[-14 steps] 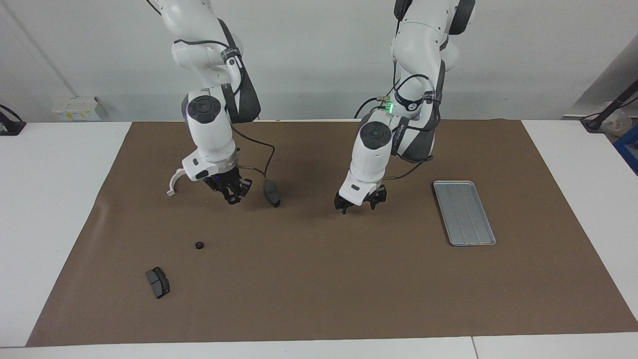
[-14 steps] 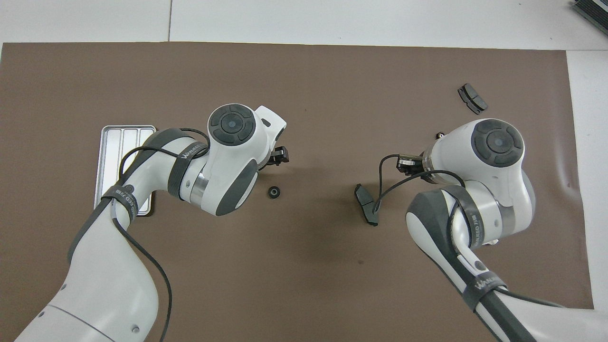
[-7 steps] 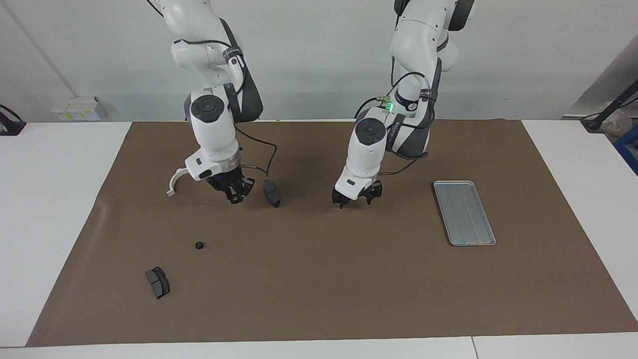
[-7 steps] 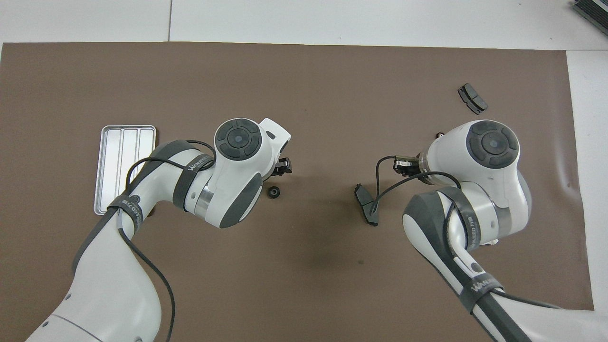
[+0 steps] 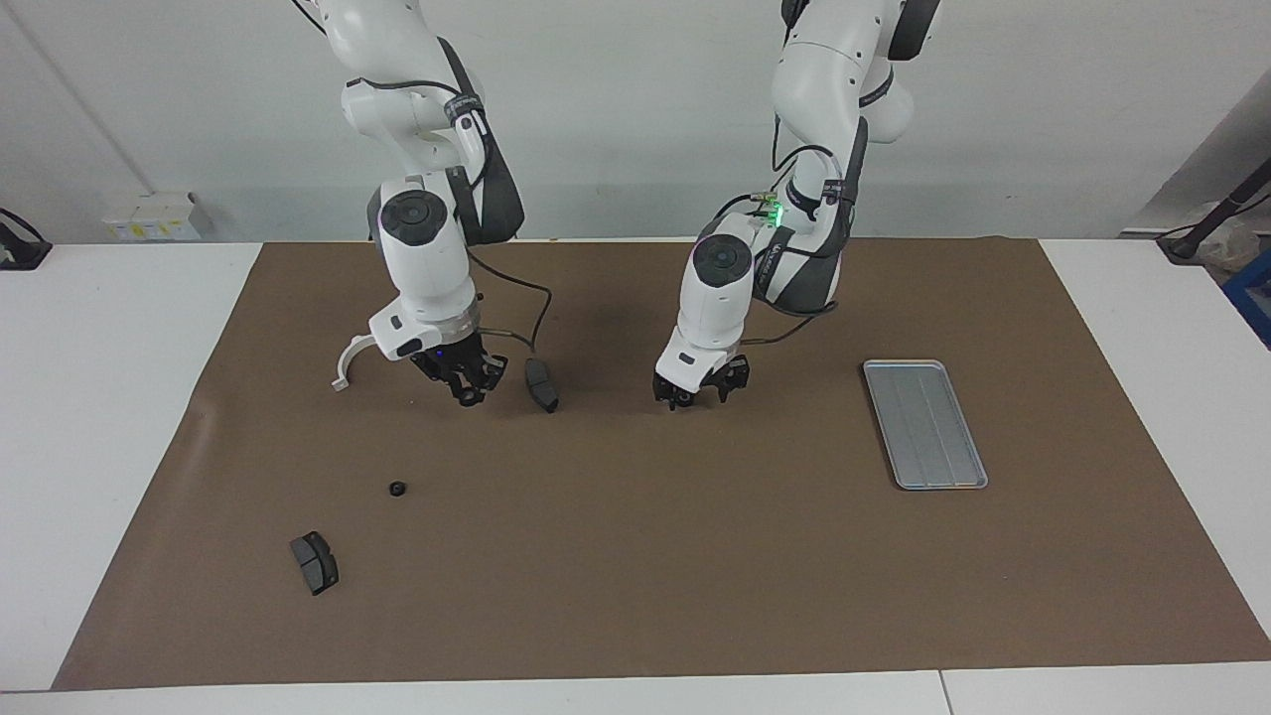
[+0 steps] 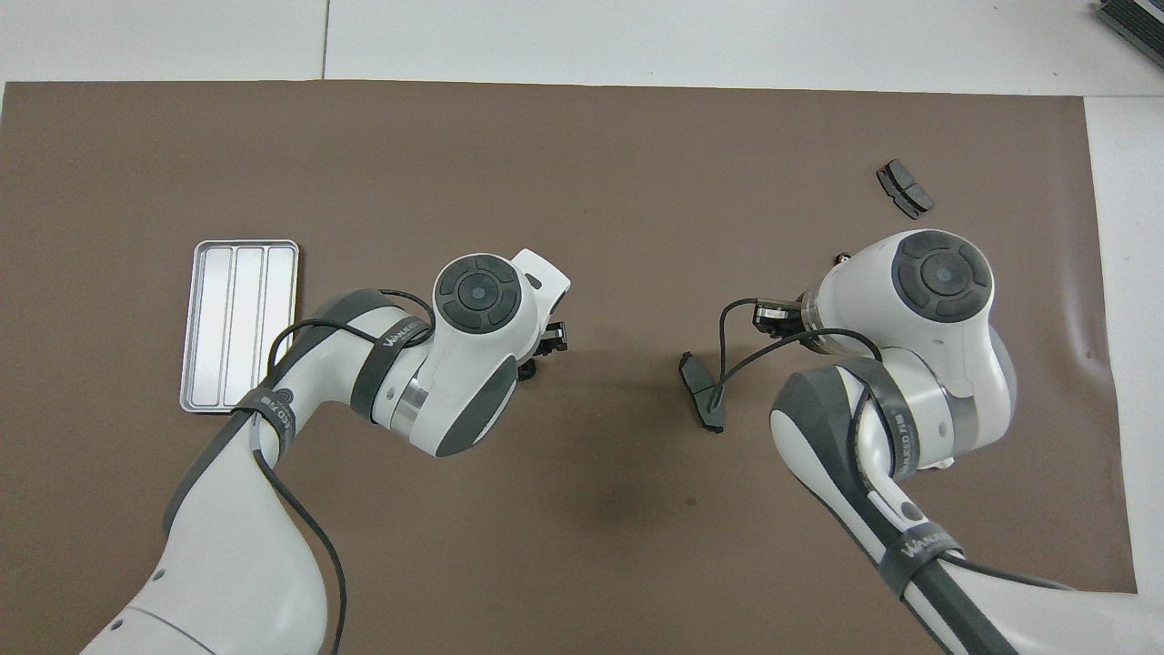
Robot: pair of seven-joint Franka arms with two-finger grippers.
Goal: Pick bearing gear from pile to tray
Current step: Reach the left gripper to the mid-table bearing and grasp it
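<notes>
Now | left pincer low over black gear, fingers apart | right pincer waits, state unclear

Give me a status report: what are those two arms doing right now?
Left gripper open, low over small black round gear mid-mat. Right gripper waits beside dark grey curved pad. Flat grey metal tray holds no parts. Nothing between gear and tray.
</notes>
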